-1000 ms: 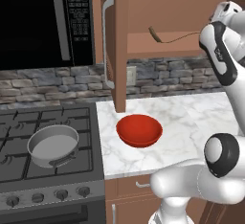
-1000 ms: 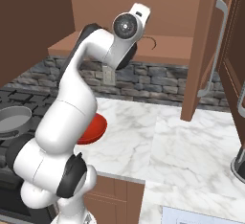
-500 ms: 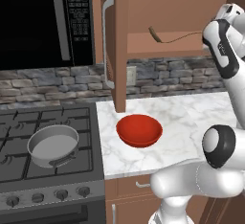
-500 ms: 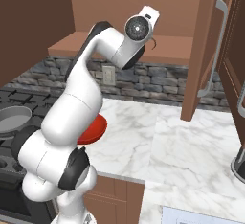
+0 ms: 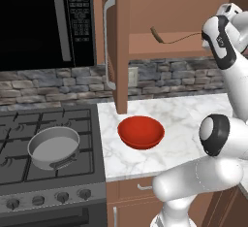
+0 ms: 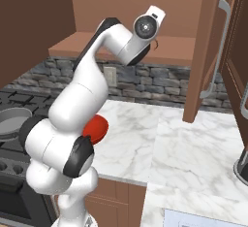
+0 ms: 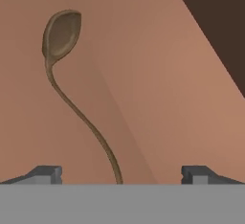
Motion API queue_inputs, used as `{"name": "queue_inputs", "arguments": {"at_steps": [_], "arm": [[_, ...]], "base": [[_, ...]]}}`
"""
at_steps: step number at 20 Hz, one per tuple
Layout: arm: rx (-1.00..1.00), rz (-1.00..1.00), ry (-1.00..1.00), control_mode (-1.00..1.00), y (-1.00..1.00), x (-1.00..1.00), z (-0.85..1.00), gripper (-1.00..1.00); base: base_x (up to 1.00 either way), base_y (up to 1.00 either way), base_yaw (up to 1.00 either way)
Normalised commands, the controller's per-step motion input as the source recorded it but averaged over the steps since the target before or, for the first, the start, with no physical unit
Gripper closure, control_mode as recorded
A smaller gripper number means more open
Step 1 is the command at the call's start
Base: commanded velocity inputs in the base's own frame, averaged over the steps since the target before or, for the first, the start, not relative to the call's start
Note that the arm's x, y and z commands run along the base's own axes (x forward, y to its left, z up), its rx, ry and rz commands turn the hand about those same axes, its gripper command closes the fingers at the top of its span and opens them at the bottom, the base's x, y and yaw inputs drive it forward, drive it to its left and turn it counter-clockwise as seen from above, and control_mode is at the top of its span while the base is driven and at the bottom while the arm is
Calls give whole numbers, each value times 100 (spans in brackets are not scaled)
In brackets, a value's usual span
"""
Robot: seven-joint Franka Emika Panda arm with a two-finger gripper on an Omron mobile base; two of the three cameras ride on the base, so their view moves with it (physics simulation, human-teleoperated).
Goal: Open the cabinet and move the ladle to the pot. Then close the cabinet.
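Lying on the open cabinet (image 5: 160, 8) shelf was one ladle (image 7: 72, 94), its handle running between the spread, empty fingers of the gripper (image 7: 119, 174) — one pot (image 5: 54, 147) sat on the stove (image 5: 29, 124), one red bowl (image 5: 141, 132) near the counter's (image 5: 193, 114) left edge. Since half a second earlier, the arm had reached farther toward the shelf.

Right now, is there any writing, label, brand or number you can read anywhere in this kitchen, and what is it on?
No text can be read.
The microwave control panel shows small pale marks, too blurred to read.
The stove knobs show no legible markings.
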Motion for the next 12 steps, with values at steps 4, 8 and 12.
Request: {"name": "queue_inputs", "arguments": {"at_steps": [4,8,12], "arm": [[0,0,5,-100,0,22,-4,-100],[1,0,1,-100,0,17,-6,-100],[0,0,0,-100,-1,14,-6,-100]], "base": [[0,0,0],[0,0,0],[0,0,0]]}}
